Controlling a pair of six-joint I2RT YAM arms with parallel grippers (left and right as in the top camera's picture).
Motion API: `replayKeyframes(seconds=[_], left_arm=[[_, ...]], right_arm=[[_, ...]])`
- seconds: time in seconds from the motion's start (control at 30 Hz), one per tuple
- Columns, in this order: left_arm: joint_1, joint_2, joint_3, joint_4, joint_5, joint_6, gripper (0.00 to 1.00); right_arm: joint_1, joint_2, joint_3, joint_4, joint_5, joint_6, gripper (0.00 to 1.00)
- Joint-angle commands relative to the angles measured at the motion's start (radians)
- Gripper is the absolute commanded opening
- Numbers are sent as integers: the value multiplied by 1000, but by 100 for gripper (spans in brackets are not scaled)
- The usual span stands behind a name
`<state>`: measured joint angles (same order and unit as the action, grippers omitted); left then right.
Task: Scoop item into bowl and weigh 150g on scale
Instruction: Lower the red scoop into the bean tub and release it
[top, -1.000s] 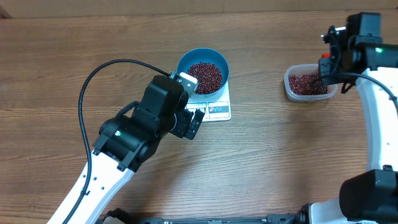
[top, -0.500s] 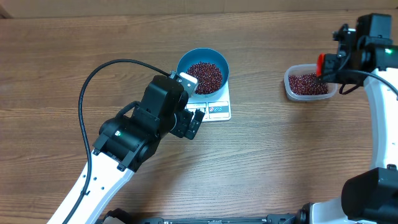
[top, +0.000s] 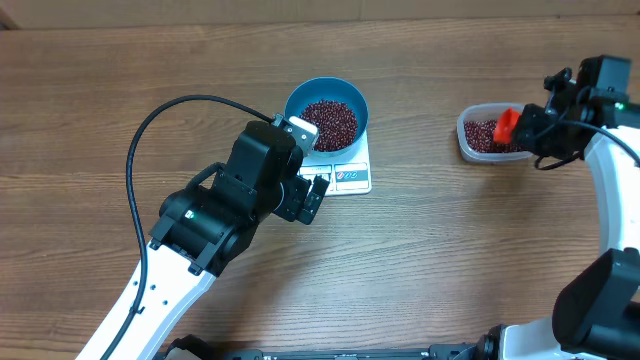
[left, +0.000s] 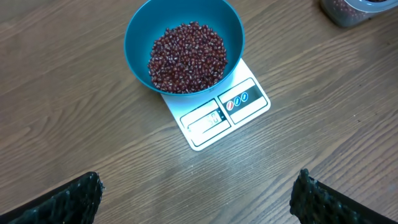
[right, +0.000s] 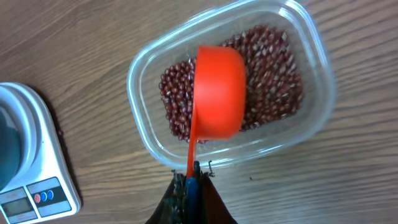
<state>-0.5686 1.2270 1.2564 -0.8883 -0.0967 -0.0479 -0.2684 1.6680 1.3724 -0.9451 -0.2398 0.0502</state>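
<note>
Right end effector (right: 189, 180) pinches the orange scoop (right: 217, 93) by its handle over the tub (right: 132, 81), left end effector (left: 196, 198) spread near the scale (left: 245, 102). Beans (left: 186, 56) already heap the bowl (left: 140, 28) there; one full scoop could overshoot, or spill crossing the desk (left: 93, 143).

table: the brown wood-grain tabletop (top: 450, 260) is lying under everything, grain running left to right in the overhead view

tub: the clear rectangular plastic tub with rounded corners (right: 144, 93) is sitting flat on that tabletop with its top open, way over on the right side in the overhead shot

scoop: the orange-red plastic scoop with a round cup and thin handle (right: 219, 93) is hanging over the middle of the tub; can't tell if it's touching anything in there

scoop angle: the cup is showing its smooth outer side to the right wrist camera, the handle is pointing at that view's bottom edge
</note>
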Motion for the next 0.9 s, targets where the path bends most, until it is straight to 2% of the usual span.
replayKeyframes(seconds=[0.0, 0.13, 0.2, 0.5, 0.87], left_arm=[[6, 3, 15, 2, 12, 19, 100], [6, 3, 15, 2, 12, 19, 100], [6, 3, 15, 2, 12, 19, 100], [6, 3, 15, 2, 12, 19, 99], [6, 3, 15, 2, 12, 19, 100]], right_arm=[[-3, -17, -53, 42, -28, 52, 4], [-3, -17, -94, 63, -27, 55, 6], [-3, -16, -105, 66, -24, 55, 15], [-3, -16, -108, 69, -23, 54, 40], [-3, -16, -108, 54, 68, 49, 74]])
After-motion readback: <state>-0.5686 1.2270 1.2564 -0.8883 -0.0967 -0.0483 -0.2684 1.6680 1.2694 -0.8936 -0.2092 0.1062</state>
